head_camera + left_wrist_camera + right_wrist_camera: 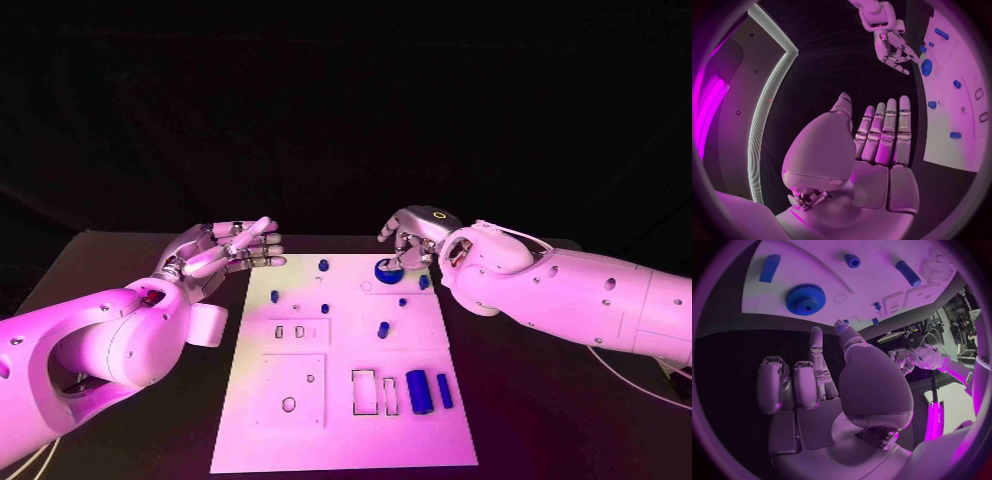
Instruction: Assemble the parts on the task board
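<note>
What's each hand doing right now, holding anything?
Left hand: open, fingers straight, holding nothing, beside the task board.
Right hand: holds nothing, some fingers curled, over the blue gear.

White task board [346,420] flat; blue gear [388,271] far end.

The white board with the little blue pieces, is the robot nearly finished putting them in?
Not nearly. The blue gear sits on the task board, perhaps already placed. Neither hand holds anything: the right hand hovers by the gear, the left hand waits open beside the board. Several small blue parts and a long blue bar still look loose, with empty slots left.
</note>
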